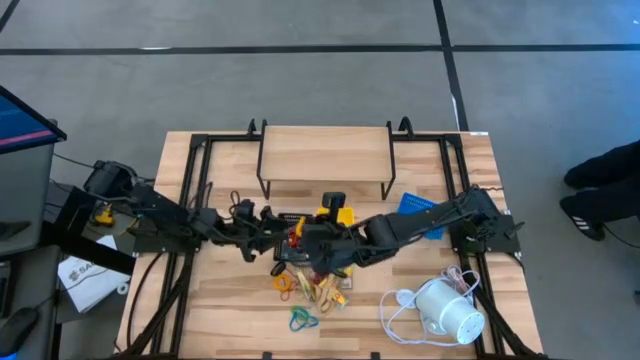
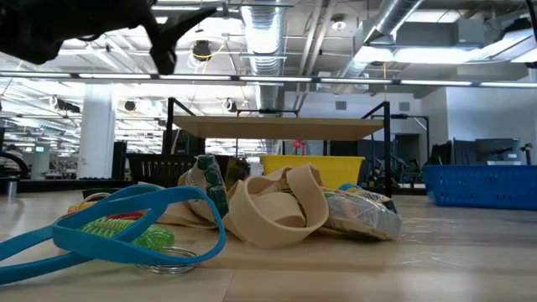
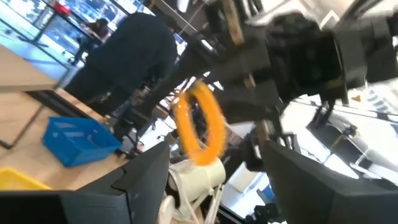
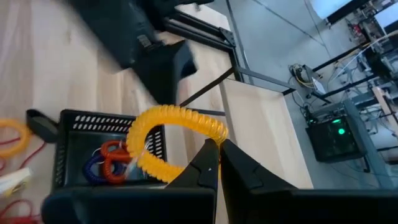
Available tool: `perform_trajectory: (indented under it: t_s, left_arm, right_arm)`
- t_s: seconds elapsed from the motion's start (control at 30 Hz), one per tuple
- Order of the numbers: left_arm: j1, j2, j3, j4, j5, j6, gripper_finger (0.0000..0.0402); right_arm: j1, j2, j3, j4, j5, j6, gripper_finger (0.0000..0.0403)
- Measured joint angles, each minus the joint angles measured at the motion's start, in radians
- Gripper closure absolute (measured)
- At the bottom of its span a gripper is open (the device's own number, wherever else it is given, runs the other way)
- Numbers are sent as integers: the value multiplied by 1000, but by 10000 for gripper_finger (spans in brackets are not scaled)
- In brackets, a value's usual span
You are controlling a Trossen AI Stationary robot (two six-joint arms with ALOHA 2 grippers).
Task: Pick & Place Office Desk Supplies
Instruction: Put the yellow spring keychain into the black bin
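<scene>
Clearly the right gripper (image 4: 214, 163) is pinching shut on a yellow coiled plastic loop (image 4: 171, 124) (light, springy, best nipped on one strand), dangling it over the black mesh tray (image 4: 81, 121) mid-table, while the left gripper (image 3: 214, 168) is gaping empty nearby.

— Where do the trays sit?
— Three in a row mid-table, before the shelf (image 1: 325, 152): the mesh tray (image 4: 87, 146) at left, holding coiled bands (image 4: 106, 163).
— And the loose supplies (image 1: 312, 290)?
— Piled just in front of the trays; the corded device (image 1: 448, 312) lies to their right.
</scene>
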Motion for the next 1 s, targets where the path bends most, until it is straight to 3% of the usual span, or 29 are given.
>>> perform_trajectory:
  t_s: [0.23,0.63,0.73,0.87,0.9,1.0]
  left_arm:
    - [7,92,73,-5,9,27,145]
    - [79,101,84,-36,12,36,155]
    - [83,101,84,-52,19,79,202]
    - [83,101,84,-51,46,168,351]
    - [82,101,84,-51,46,184,372]
    - [83,101,84,-51,46,190,377]
  right_arm:
    - [-11,0,0,13,-37,-15,403]
    - [3,0,1,62,-93,-7,402]
    - [3,0,1,94,-105,0,387]
    - [3,0,1,115,-114,1,350]
    - [3,0,2,110,-109,2,341]
    - [2,0,2,101,-88,4,319]
